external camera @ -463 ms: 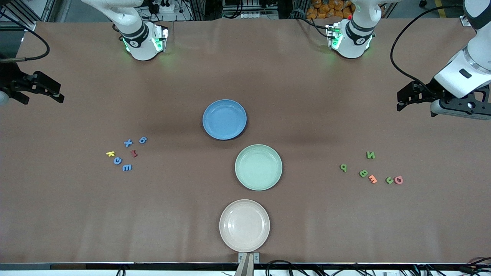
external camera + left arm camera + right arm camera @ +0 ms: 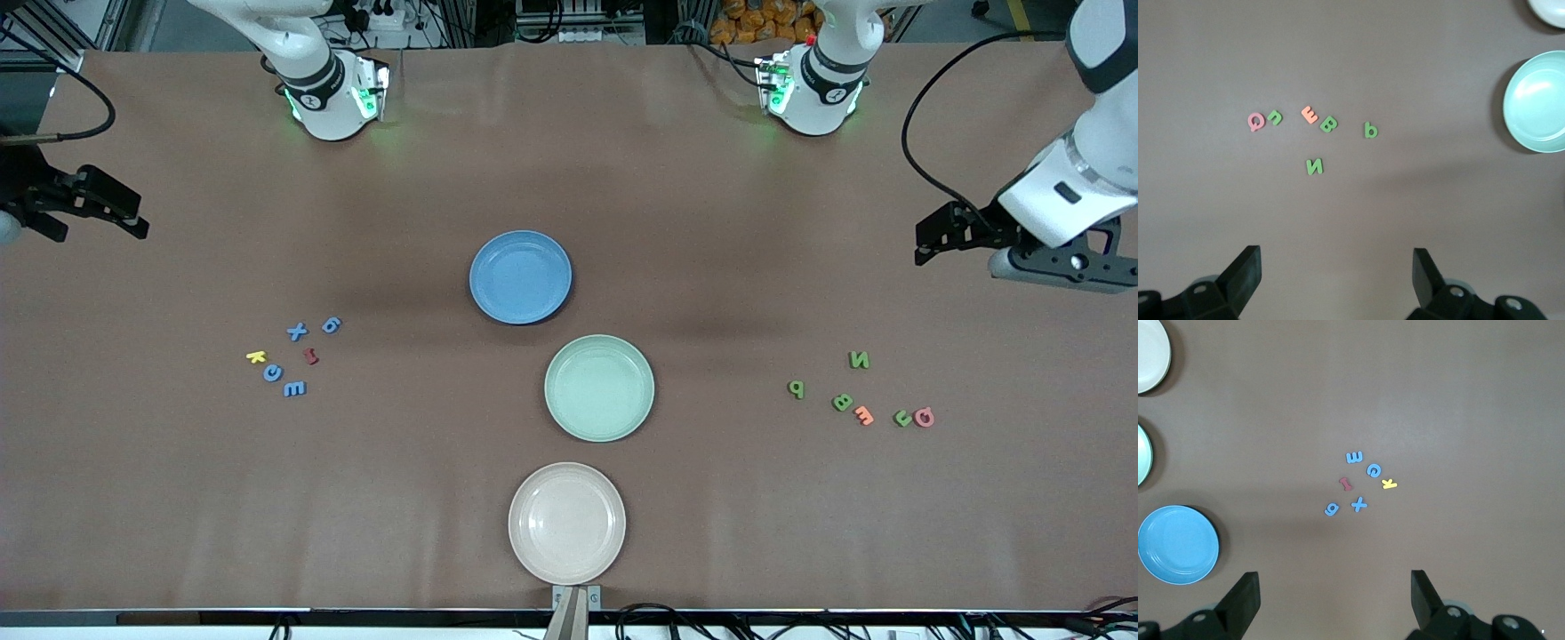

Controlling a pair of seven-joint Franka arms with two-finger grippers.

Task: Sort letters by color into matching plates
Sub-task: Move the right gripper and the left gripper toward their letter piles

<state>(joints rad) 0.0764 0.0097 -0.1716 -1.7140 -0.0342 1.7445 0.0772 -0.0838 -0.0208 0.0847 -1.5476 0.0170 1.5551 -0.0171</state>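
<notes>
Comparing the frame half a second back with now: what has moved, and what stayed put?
Only the left gripper moved: still open and empty, it drifted slightly toward the table's middle and away from the robots' bases, above bare table at its own end. The right gripper waits open at its end. The letters, the blue plate and the green plate lie unchanged, nothing grasped.

Two glossy white jointed arms on round white bases (image 2: 333, 98) lit by green lamps; black bands ring the joints; black cables (image 2: 933, 133) loop along; matte black angular two-finger grippers (image 2: 929, 244).
</notes>
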